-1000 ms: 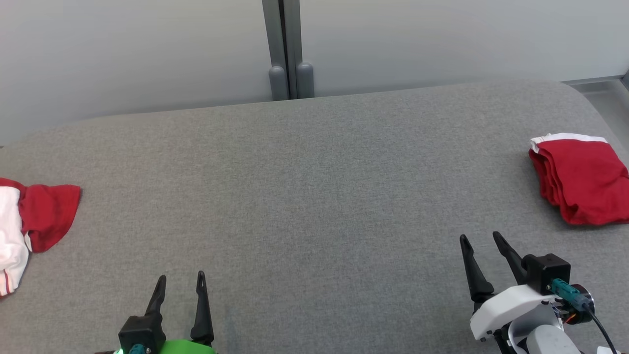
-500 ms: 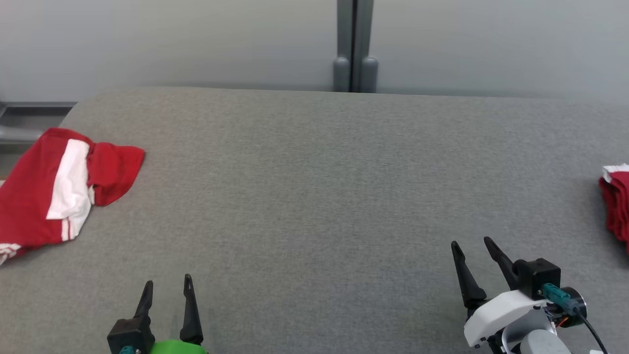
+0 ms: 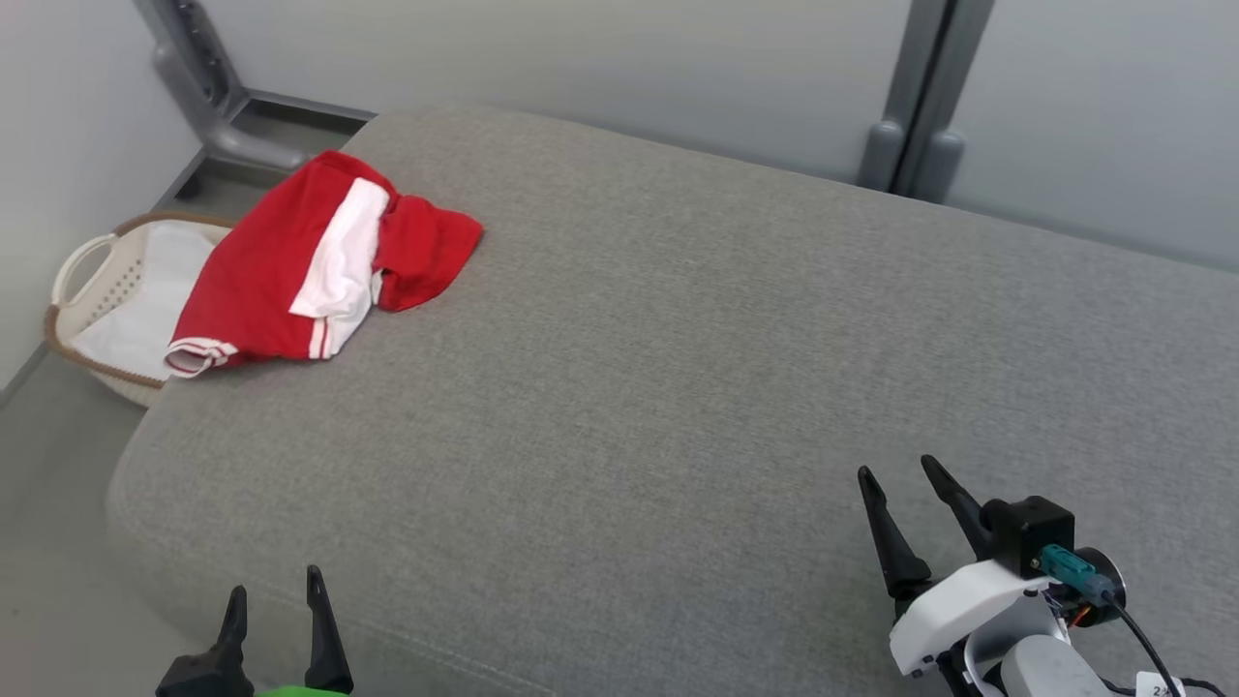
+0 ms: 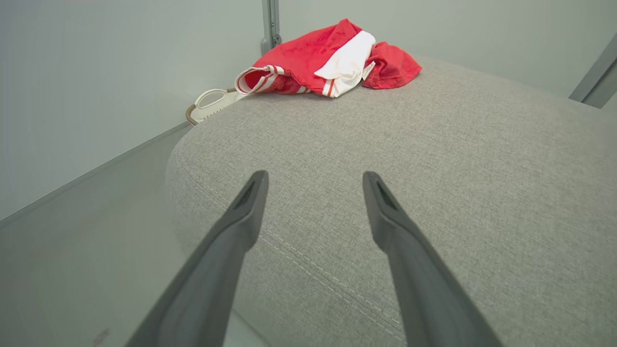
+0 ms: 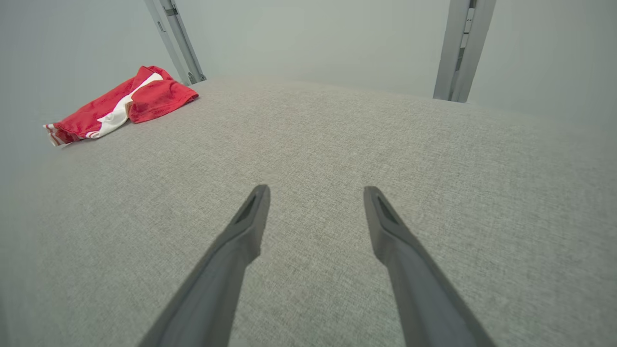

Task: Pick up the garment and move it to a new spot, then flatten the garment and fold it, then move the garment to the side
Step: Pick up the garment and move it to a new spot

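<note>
1. Hovering with its two dark fingers spread and nothing between them, the left gripper hangs over the near left edge of the grey cushioned surface.
2. The right gripper is likewise spread wide and empty, above the near right part of the cushion.
3. The garment lies crumpled far ahead of the left gripper, at the far left corner, well apart from both grippers, its striped cuff at the edge.
4. Past that edge, a white basket sits on the floor, just beside the garment.

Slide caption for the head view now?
Crumpled red-and-white garment at the far left corner of the grey cushion, beside a basket; left gripper and right gripper open, empty, short of it.
</note>
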Tool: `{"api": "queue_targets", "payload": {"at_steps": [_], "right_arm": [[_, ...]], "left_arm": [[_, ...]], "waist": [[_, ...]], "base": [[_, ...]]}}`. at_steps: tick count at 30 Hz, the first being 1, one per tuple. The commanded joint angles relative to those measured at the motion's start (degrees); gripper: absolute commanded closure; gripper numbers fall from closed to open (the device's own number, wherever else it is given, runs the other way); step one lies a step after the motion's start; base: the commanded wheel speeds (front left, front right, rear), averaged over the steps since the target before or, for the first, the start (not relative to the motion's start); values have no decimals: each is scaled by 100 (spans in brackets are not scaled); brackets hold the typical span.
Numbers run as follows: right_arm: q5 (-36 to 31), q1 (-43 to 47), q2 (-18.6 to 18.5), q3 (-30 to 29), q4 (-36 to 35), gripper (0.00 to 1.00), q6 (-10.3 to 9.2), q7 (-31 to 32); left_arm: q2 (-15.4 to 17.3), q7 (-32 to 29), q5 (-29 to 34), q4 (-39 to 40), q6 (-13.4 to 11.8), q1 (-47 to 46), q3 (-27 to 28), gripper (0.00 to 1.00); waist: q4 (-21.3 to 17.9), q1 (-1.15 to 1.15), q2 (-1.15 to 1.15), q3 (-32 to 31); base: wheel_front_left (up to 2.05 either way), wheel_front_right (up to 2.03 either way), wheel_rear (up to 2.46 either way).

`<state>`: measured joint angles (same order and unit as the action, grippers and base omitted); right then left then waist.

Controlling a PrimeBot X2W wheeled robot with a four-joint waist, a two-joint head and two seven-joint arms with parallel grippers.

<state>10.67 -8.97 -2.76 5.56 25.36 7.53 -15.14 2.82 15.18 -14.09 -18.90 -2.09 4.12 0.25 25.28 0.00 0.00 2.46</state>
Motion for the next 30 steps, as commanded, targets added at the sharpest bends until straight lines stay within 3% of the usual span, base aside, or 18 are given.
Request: {"api": "queue_targets", "payload": {"at_steps": [1,7,14,25,30], "right_arm": [[-34,-74,-31,4,16,0,-9,1],[-199,-260,-35,95,-35,0,-9,1],[-557,-614,-34,52,-245,0,-9,2],[-845,-1211,-70,208,-702,0,-9,2],[-836,-1426,-158,314,-927,0,-9,2]], "left_arm": [[19,-7,-44,-15,23,7,44,0],[18,-7,-116,-120,201,-460,197,0],[73,-7,41,-617,625,-1684,603,0],[557,-7,252,-2006,867,-3808,889,0],[868,-7,-9,-2901,920,-4577,1072,0]], "waist": [[385,0,0,144],[305,0,0,461],[28,0,0,1141],[-454,0,0,2281],[-677,0,0,2688]], "base": [[0,0,0],[0,0,0],[0,0,0],[0,0,0],[0,0,0]]}}
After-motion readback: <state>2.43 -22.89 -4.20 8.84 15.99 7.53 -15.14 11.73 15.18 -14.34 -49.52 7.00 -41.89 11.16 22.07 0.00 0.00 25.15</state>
